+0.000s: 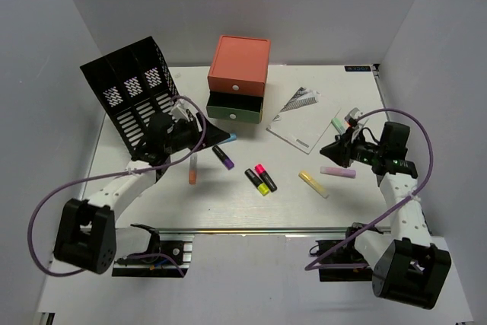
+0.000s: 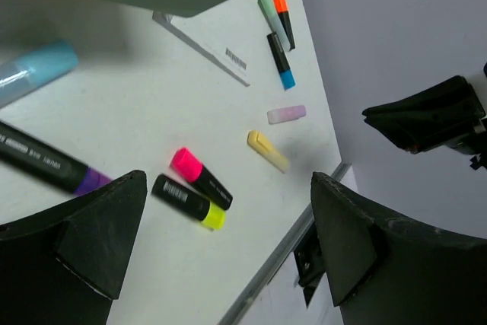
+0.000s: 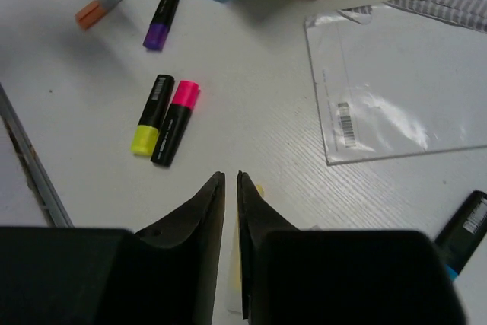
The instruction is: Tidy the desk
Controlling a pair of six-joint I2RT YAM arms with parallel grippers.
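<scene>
Left pincer (image 2: 228, 188) spread wide over the worktop (image 2: 152, 97); right pincer (image 3: 230, 180) nearly pressed together, holding nothing. You'd likely do best centring the left along the purple marker (image 2: 38, 157) before closing.

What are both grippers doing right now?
Left gripper: jaws wide open, holding nothing.
Right gripper: jaws nearly shut; a yellow marker shows through the gap, but it is not held.
</scene>
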